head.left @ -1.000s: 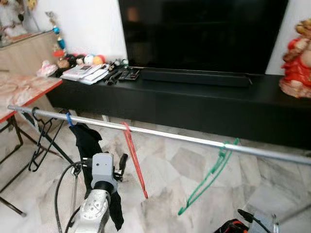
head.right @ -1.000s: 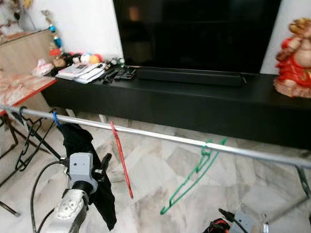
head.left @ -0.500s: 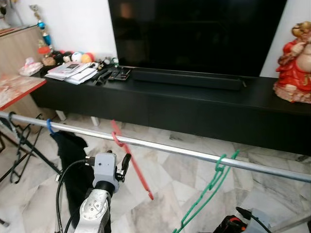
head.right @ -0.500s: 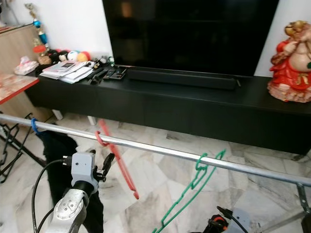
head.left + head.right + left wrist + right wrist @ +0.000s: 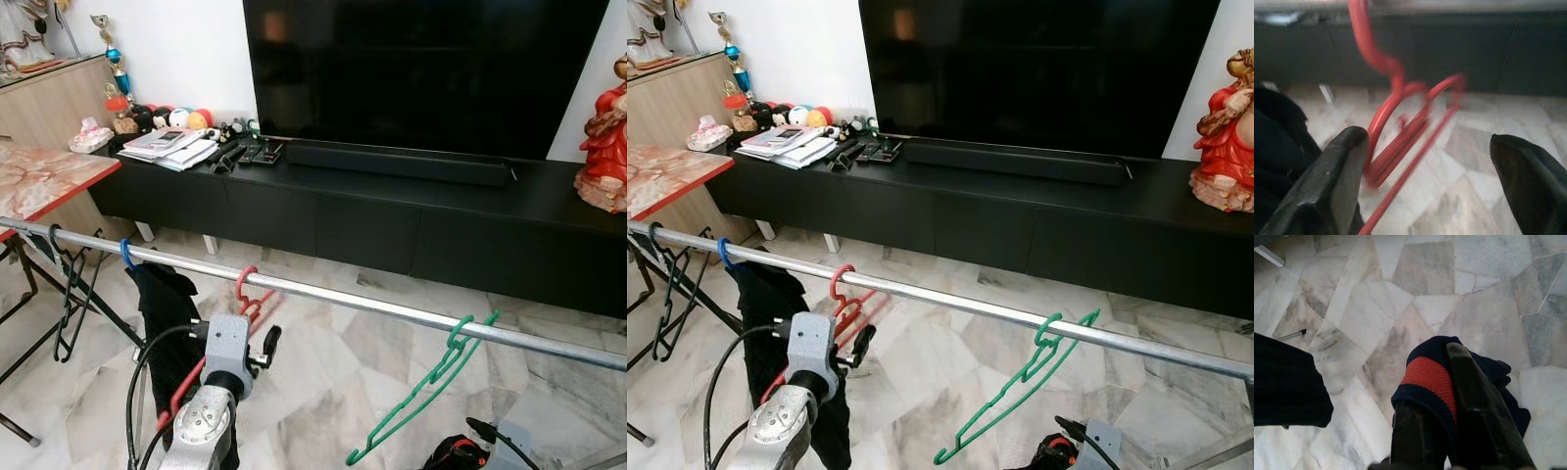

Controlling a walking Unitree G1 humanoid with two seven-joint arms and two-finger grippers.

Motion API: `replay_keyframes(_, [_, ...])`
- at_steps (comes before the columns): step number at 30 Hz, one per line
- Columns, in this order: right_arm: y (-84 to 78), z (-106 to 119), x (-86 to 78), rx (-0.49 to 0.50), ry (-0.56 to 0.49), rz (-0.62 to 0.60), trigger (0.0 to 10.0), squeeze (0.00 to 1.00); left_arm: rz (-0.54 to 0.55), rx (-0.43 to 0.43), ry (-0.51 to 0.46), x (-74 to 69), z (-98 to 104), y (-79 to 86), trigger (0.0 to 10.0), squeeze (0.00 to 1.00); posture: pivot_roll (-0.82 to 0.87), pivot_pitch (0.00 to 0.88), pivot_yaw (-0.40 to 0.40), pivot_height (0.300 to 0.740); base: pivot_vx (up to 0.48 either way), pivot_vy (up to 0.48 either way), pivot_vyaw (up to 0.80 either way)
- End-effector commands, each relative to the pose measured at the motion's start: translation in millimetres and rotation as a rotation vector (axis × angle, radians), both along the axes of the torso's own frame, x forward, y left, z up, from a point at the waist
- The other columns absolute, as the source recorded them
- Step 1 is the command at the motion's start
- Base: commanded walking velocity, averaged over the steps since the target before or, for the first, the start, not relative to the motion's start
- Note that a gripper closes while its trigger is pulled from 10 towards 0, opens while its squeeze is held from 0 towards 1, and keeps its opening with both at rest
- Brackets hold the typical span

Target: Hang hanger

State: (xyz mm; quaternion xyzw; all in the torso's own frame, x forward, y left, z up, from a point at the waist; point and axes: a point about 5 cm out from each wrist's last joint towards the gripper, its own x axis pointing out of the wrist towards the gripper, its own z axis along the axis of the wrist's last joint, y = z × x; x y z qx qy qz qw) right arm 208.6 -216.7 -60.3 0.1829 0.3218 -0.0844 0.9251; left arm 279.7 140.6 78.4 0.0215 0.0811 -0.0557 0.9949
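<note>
A red hanger (image 5: 245,286) hangs by its hook on the silver rail (image 5: 392,305). Its body slants down behind my left arm. My left gripper (image 5: 266,343) is just below the rail, open wide. In the left wrist view the blurred red hanger (image 5: 1400,127) lies between the spread fingers (image 5: 1337,181), close to one of them. My right gripper (image 5: 1436,382) is low over the floor, shut on a navy cloth with a red band (image 5: 1427,377).
A green hanger (image 5: 431,377) hangs further right on the rail. At the left, a black garment (image 5: 167,304) and black hangers (image 5: 73,294) hang from the rail. A long black TV console (image 5: 441,211) stands behind, and a marble-topped table (image 5: 49,176) at the left.
The camera has shifted. The red hanger has swung round: it hung edge-on slanting down to the right, and now its body slants down to the left behind my left arm.
</note>
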Motion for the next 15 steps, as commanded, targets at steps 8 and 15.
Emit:
replay_keyframes(8, [-1.5, 1, 2.2, -0.008, 0.001, 0.010, 10.0, 0.00, 0.076, -0.023, 0.025, 15.7, 15, 18.0, 10.0, 1.00, 0.11, 0.000, 0.031, 0.740, 0.000, 0.000, 0.00])
replay_keyframes(15, [-1.1, 1, 2.5, -0.010, 0.006, 0.022, 10.0, 0.00, 0.094, 0.012, 0.035, 19.8, 18, 29.4, 10.0, 0.00, 0.12, 0.000, 0.027, 0.740, 0.000, 0.000, 0.00])
